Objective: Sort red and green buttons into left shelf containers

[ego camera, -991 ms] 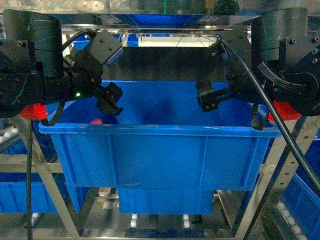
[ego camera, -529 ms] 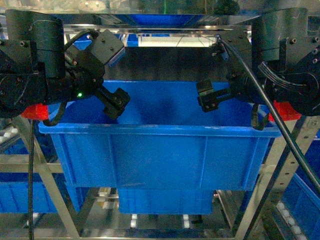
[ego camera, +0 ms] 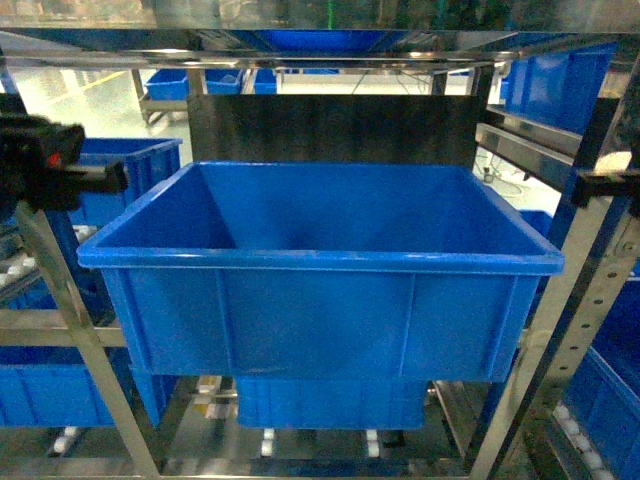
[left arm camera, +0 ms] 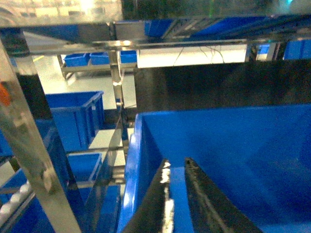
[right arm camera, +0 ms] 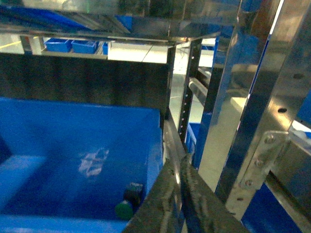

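You only get the left pincer (left arm camera: 176, 194) cut by the bottom edge; just left of the right pincer (right arm camera: 181, 204), the green-capped button (right arm camera: 127, 204) blurs.

A: Both arms have pulled back from above the big blue bin (ego camera: 320, 262); the head view shows only dark parts of both arms at the frame's edges.

B: The bin's inside now lies unobstructed. The red blur seen near its left wall earlier, perhaps a button, no longer shows.
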You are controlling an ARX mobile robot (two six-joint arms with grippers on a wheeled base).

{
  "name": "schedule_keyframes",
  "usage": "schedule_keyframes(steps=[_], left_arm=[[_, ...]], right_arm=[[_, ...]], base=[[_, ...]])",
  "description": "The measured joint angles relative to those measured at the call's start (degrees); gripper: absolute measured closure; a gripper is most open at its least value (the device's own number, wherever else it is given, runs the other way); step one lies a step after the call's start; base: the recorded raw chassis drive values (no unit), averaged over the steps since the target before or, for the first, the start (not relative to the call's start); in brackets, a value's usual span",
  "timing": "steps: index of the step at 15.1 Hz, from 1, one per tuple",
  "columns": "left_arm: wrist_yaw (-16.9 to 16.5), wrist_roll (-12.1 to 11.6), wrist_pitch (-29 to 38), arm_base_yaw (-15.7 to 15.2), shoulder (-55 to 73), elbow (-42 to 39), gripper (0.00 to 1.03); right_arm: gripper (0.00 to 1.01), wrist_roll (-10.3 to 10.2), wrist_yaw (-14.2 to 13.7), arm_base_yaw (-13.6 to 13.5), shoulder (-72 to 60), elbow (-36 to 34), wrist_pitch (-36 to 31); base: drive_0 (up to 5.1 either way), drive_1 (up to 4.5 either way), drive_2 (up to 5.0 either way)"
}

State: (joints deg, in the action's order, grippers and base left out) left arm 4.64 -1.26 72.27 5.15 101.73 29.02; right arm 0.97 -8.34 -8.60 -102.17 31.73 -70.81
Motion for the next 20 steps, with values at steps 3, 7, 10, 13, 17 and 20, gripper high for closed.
schedule_keyframes(steps=[3,7,10,13,17,20], left_arm=[[-0.8,0.9,-0.3,-1.9,-11.0,-10.5,1.01],[-4.3,1.0,-8.8,-5.5,-27.8,-18.9,1.01],[-4.6,1.0,-14.5,-5.1,-37.3,-23.3,1.01],[-4.6,1.0,-22.0,-5.1,-47.5,-26.3,1.01],[-4.6,1.0,-33.4,-5.1,-61.2,-28.2,1.01],[-4.6,1.0,-41.2,-5.1,-70.0,-28.2,1.01]], right_arm=[[0.99,-0.1,2.1,2.7,11.8,-10.8,3.5],[0.99,-0.1,4.3,4.6,25.8,-21.0,6.9],[0.99,-0.1,7.9,9.0,36.7,-25.7,12.4],[0.99,-0.1,8.3,8.6,47.0,-28.7,19.5],[0.99,-0.1,8.3,8.6,60.6,-30.8,30.8],[0.99,-0.1,8.3,8.6,69.6,-31.0,38.9]], base=[[0.0,0.00,0.0],[0.0,0.00,0.0],[0.0,0.00,0.0],[0.0,0.00,0.0],[0.0,0.00,0.0],[0.0,0.00,0.0]])
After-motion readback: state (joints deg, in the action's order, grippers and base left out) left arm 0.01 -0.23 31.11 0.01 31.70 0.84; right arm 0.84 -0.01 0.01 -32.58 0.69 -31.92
